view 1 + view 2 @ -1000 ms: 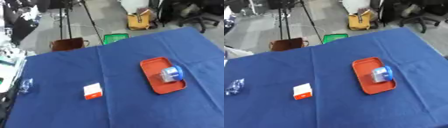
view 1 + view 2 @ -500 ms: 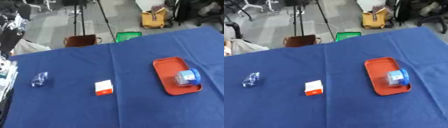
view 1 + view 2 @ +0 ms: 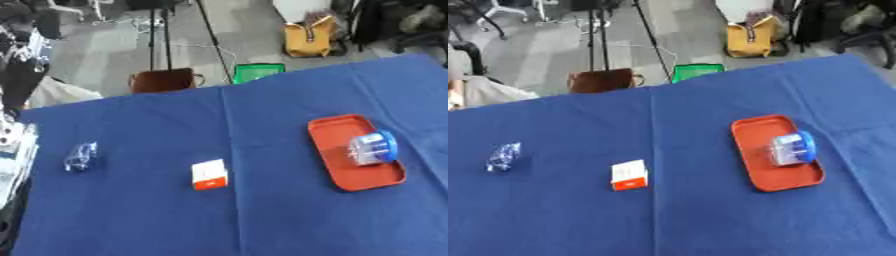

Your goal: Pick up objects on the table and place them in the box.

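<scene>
- Only part of one robot hand shows, at the left edge of the left eye view, so I cannot tell if the hands are spread or pinching.
- The red tray [image 3: 337,150] sits on the right of the blue cloth [image 3: 262,220]. It looks like the box for the things.
- A blue and clear tub [image 3: 373,148] already lies in it.
- The small white and red box [image 3: 209,174] waits mid-table.
- A shiny blue wrapper [image 3: 80,156] lies far left, well apart.

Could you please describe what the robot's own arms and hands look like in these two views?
A black and silvery-white arm and hand show in part at the left edge of the left eye view, so little of their shapes, cables or markings can be told. Also in view are the blue tablecloth, the orange tray with a blue-and-clear container, a small white-and-red box and a small bluish wrapped item.
</scene>
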Available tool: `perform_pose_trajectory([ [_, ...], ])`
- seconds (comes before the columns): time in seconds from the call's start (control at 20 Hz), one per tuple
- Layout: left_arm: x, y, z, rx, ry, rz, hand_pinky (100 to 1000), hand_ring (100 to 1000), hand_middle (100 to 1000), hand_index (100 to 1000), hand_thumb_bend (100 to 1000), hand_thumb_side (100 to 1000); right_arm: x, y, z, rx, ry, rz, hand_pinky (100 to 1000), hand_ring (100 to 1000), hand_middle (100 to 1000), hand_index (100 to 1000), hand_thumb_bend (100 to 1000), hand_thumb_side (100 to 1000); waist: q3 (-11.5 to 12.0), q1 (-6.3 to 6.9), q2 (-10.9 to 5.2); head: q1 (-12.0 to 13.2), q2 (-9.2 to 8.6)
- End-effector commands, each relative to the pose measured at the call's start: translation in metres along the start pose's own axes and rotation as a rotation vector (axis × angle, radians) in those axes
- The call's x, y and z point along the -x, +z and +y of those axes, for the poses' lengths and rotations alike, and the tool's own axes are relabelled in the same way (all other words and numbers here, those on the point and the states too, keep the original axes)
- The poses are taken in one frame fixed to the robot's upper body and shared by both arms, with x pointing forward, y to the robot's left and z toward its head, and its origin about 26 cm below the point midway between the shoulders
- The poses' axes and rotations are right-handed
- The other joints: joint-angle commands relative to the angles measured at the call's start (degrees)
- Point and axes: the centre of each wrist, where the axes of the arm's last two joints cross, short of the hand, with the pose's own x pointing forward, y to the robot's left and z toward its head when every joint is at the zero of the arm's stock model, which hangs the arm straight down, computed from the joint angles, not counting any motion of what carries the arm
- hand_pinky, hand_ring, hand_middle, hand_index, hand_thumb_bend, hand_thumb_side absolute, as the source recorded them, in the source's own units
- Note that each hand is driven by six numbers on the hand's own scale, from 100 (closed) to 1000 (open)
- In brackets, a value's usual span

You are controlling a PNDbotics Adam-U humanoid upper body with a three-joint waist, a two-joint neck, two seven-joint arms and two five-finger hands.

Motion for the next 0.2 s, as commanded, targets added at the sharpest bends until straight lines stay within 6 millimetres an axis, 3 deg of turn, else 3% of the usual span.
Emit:
perform_pose_trajectory([
  [0.05,-0.0080,-0.0067,0.0036,-0.008,-0.006,-0.049,514,724,702,881,743,574,-0.0063,-0.0061,-0.0084,-0.006,0.038,-0.027,609,710,668,847,543,515,0.1,-0.59,-0.50,-0.2,-0.08],
  [0.2,-0.0078,-0.0063,0.0035,-0.007,-0.003,-0.048,512,721,700,881,741,575,-0.0063,-0.0060,-0.0082,-0.006,0.038,-0.027,609,710,668,848,545,515,0.2,-0.60,-0.47,-0.3,-0.08],
])
